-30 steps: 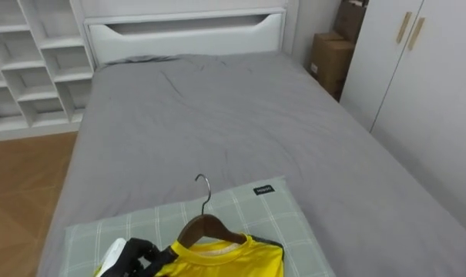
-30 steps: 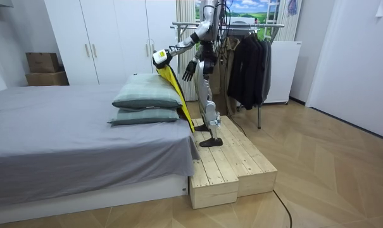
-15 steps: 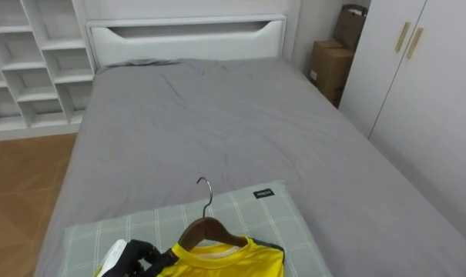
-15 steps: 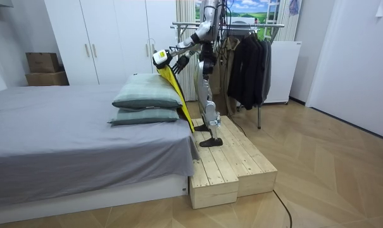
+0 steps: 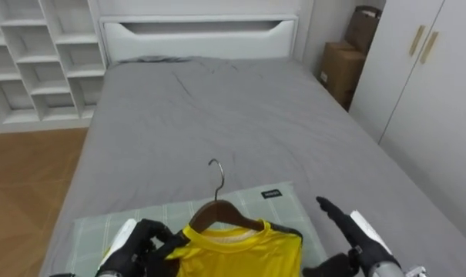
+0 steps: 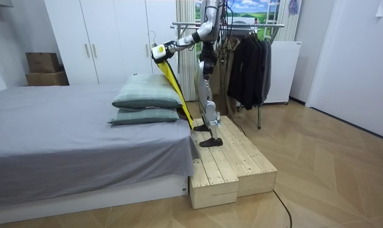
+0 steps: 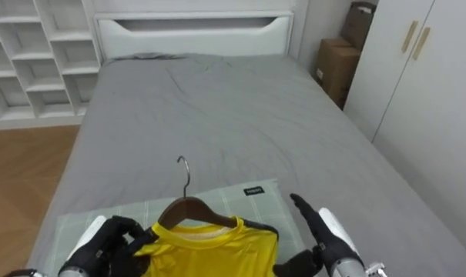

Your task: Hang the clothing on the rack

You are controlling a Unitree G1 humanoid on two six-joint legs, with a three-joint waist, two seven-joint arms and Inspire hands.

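Change from the earlier frame: my right hand [image 5: 360,238] has risen from beside my body and now sits just beside the right shoulder of the yellow shirt [image 5: 240,250], fingers straight and released, grasping nothing. My left hand [image 5: 140,245] stays clenched on the shirt's left shoulder. The shirt hangs on the wooden hanger [image 5: 229,211], hook upright, held above the green checked pillow [image 5: 290,215] at the foot of the grey bed [image 5: 217,115]. I stand on the wooden platform [image 6: 229,164].

Storage: the clothes rack [image 6: 267,26] behind me carries dark garments [image 6: 248,63]. Cardboard boxes [image 5: 340,69] stand by the wardrobe; I cannot tell their contents.
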